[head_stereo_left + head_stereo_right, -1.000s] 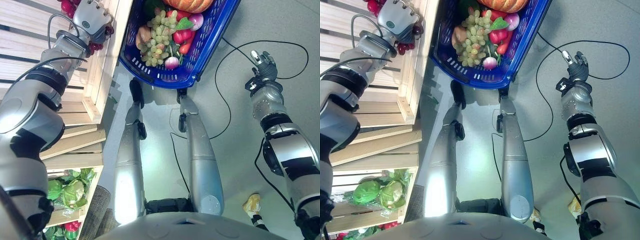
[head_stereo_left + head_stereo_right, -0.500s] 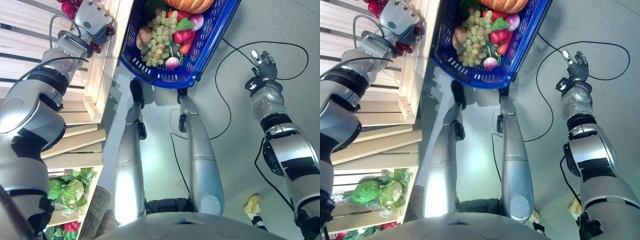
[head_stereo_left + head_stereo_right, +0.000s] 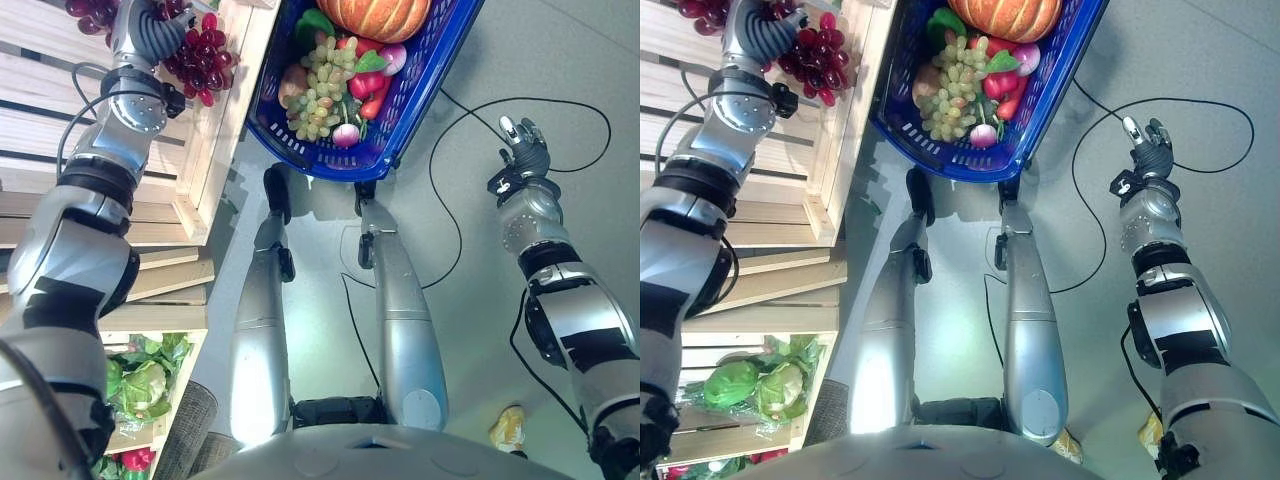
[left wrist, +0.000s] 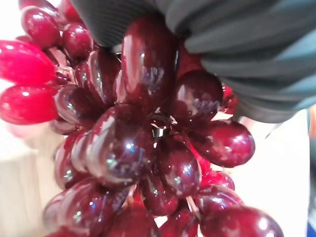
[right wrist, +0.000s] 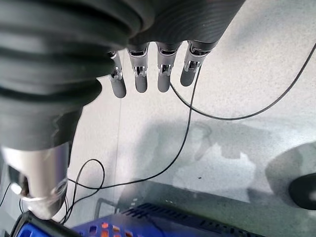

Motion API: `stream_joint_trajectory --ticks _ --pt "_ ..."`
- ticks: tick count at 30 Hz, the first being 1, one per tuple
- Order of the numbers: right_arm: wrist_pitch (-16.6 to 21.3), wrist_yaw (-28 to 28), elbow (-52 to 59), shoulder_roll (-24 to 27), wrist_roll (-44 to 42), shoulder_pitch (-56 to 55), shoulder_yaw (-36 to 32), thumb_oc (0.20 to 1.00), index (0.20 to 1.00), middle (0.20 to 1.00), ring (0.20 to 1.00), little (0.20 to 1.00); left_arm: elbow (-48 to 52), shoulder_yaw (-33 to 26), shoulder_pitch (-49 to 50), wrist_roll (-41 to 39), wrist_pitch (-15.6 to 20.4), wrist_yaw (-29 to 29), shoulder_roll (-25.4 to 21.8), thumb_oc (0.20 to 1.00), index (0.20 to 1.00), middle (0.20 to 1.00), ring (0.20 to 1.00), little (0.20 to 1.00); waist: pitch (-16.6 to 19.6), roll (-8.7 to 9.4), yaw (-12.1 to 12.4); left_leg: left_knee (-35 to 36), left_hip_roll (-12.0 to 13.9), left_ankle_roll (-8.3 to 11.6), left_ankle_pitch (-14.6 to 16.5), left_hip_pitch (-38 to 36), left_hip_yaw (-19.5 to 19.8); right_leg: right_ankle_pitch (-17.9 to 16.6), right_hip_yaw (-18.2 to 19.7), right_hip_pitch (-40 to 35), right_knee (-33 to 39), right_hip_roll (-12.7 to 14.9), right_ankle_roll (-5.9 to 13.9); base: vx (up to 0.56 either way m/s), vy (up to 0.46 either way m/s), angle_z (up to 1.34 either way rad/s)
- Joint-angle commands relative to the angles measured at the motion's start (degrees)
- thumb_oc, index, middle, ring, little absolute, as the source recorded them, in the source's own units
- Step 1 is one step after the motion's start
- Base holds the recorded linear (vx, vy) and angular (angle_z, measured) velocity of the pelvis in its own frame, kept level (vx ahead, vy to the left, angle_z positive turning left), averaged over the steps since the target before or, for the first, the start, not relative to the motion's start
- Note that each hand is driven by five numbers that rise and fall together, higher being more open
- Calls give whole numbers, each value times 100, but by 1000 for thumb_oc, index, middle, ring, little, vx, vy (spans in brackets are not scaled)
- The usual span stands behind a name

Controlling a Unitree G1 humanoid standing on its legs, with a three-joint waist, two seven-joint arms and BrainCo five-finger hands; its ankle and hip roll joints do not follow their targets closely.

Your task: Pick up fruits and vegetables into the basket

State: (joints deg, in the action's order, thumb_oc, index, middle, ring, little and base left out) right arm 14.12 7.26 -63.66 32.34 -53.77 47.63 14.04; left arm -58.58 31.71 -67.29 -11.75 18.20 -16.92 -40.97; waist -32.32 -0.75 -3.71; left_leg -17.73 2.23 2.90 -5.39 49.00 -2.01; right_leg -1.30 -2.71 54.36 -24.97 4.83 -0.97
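Observation:
My left hand (image 3: 148, 28) is raised at the top of the wooden crate (image 3: 218, 140), shut on a bunch of dark red grapes (image 3: 200, 55) that hangs beside it at the crate's edge. Up close, the red grapes (image 4: 148, 148) hang under the hand's dark cover (image 4: 256, 59). To the right stands the blue basket (image 3: 318, 165) with a pumpkin (image 3: 378, 15), green grapes (image 3: 322, 90), red peppers (image 3: 365, 88) and a radish (image 3: 347, 133). My right hand (image 3: 522, 152) hangs open over the floor, far right of the basket, its fingers (image 5: 148, 74) straight.
The slatted wooden shelves run down the left side. A lower crate holds cabbages (image 3: 140, 380) and something red. More dark grapes (image 3: 80, 6) lie at the crate's top left. A small yellow object (image 3: 508, 425) lies on the grey floor at lower right.
My left hand has turned and risen, and the red grape bunch has come up with it to the crate's edge. The camera has shifted slightly. The right arm has kept still.

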Motion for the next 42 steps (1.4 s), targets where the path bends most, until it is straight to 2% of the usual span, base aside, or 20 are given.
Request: stream_joint_trajectory --ticks 1,4,8,10,14,18,22,25,26,29,34,42 --pt "272 107 171 57 233 -341 -249 1000 1000 1000 1000 1000 68 -648 505 -1111 448 287 -206 200 200 200 200 200 253 -204 6 -82 35 -6 161 32 219 -249 65 -374 506 83 429 0 0 0" --pt "317 132 258 74 374 -435 -287 1000 1000 1000 1000 1000 448 -951 807 -1815 639 619 -112 200 200 200 200 200 253 -226 42 -59 30 -20 157 4 213 -222 43 -397 486 81 412 0 0 0" --pt "466 126 490 34 684 -567 -274 1000 1000 1000 1000 1000 896 -1168 1104 -2427 855 786 21 200 200 200 200 200 253 -232 79 -67 9 -37 156 -2 228 -216 20 -413 470 81 404 -10 -28 1" --pt "622 232 798 -10 1113 -693 -231 1000 1000 1000 1000 1000 1228 -1388 1360 -2944 1084 998 134 200 200 200 200 200 253 -226 106 -64 -11 -50 162 -30 245 -209 -6 -445 463 91 404 -17 -46 5" --pt "847 466 1459 -96 1749 -858 -86 1000 1000 1000 1000 1000 1773 -1799 1728 -3554 1320 1385 355 200 200 200 200 200 253 -224 147 -28 -39 -62 172 -86 252 -186 -51 -506 484 122 405 -12 -20 4" --pt "1043 668 2380 -211 2299 -1133 46 1000 1000 1000 1000 1000 2362 -2060 2142 -3827 1627 1621 626 200 200 200 200 200 253 -215 170 0 -78 -73 179 -158 273 -172 -94 -588 502 160 418 -17 -30 3" --pt "1144 643 3179 -306 3007 -1320 114 1000 1000 1000 1000 1000 2962 -2310 2505 -3979 1867 1825 912 200 200 200 200 200 253 -226 210 4 -100 -96 186 -211 279 -137 -133 -659 494 194 420 -10 -17 6" --pt "1058 602 3903 -392 3460 -1424 188 1000 1000 1000 1000 1000 3504 -2450 2722 -4028 1954 1895 1107 200 200 200 200 200 253 -244 234 27 -121 -112 188 -281 276 -104 -154 -726 487 221 431 -1 -1 1" --pt "1058 602 3903 -392 3460 -1424 188 1000 1000 1000 1000 1000 3504 -2450 2722 -4028 1954 1895 1107 200 200 200 200 200 253 -244 234 27 -121 -112 188 -281 276 -104 -154 -726 487 221 431 0 0 0" --pt "985 453 4654 -486 4179 -1450 303 1000 1000 1000 1000 1000 4082 -2550 2861 -4162 1998 2166 1310 200 200 200 200 200 253 -243 255 27 -154 -121 191 -338 283 -71 -191 -803 499 256 433 0 0 0" --pt "762 334 5332 -534 4711 -1310 517 1000 1000 1000 1000 1000 4835 -2491 2924 -4150 1878 2410 1493 200 200 200 200 200 253 -263 300 32 -172 -133 163 -367 281 -45 -209 -851 485 285 424 7 -8 5" --pt "391 5 5697 -602 4847 -880 817 1000 1000 1000 1000 1000 5749 -2321 2855 -4195 1504 2768 1759 200 200 200 200 200 253 -274 384 24 -212 -152 143 -393 301 -58 -238 -892 487 303 412 9 -25 3"
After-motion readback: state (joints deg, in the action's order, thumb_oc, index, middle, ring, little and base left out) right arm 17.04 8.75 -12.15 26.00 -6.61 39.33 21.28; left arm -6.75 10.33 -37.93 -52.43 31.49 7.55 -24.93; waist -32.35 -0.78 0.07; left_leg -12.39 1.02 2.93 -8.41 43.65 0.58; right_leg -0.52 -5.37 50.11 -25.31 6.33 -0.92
